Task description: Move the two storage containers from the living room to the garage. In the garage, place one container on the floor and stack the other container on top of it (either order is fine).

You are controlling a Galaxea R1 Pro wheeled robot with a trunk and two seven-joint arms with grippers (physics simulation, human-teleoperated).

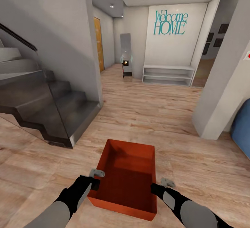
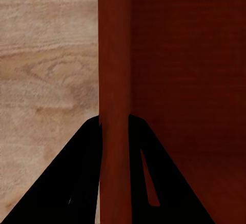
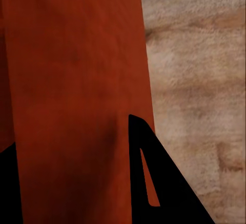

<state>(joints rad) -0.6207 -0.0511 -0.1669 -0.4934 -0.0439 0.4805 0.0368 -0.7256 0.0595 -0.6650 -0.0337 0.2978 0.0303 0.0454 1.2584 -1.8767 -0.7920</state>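
Where hands point(image 1: 95, 182) grip, bin point(image 1: 126, 172) wall hidden.

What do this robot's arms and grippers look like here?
Both arms have light grey rounded forearm shells with black wrist sections. The left gripper and right gripper end in black housings. Grey metal brackets sit beside each wrist. In the wrist views the fingers are flat black wedges with a narrow slot.

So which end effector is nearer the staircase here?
Left. The left end effector grips the storage container's wall on the staircase side; the right end effector grips the opposite wall, farther away.
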